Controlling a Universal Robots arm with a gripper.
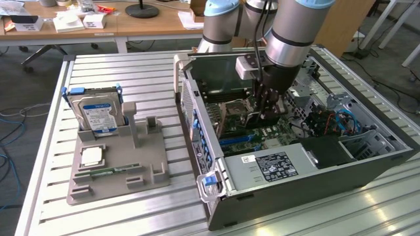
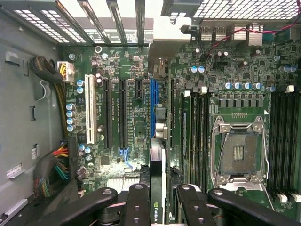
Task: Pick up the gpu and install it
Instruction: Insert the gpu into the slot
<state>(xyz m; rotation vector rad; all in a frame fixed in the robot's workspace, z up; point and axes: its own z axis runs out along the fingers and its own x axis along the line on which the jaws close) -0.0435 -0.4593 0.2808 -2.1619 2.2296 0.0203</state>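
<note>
gripper (image 2: pixel 159 195) clamps the gpu (image 2: pixel 157 160) edge-on, its edge in line with the blue slot (image 2: pixel 153 103).

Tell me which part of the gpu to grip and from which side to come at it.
Grip the gpu by its upper long edge, coming straight down toward the motherboard. It stands on edge, in line with the blue slot, so its two flat faces give the fingers opposing surfaces to press on. That is how the gripper holds it now.

Black gpu (image 2: pixel 155 209), green motherboard (image 2: pixel 136 127), blue slot (image 2: pixel 153 106)
</note>
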